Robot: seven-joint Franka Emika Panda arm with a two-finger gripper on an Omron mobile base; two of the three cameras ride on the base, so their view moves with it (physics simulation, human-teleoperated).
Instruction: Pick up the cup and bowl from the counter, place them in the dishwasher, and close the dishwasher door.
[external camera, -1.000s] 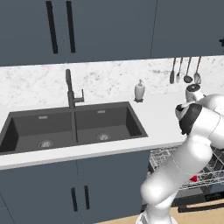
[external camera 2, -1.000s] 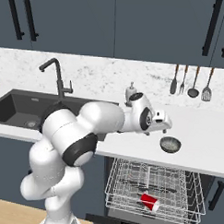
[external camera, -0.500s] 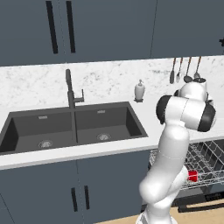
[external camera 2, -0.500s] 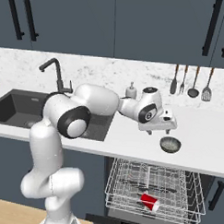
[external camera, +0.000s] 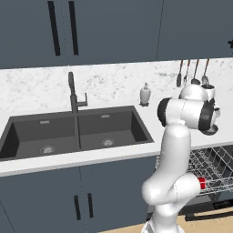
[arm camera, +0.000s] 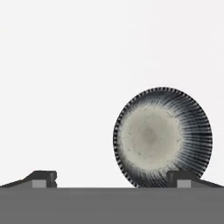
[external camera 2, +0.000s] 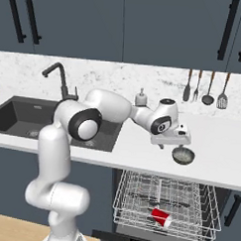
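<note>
White counter (external camera 2: 136, 148), round ribbed bowl (arm camera: 162, 136) (dark-rimmed)

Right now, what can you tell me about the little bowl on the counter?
The bowl is small and round, with a pale grey-beige middle and dark stripes fanning out to its rim, like glazed pottery. It sits upright and looks empty, on the white counter right of the sink, above the pulled-out dishwasher rack. The gripper hovers just over it with its fingers spread wide; one fingertip overlaps the bowl's edge in the hand view. Nothing is gripping it yet.
</note>
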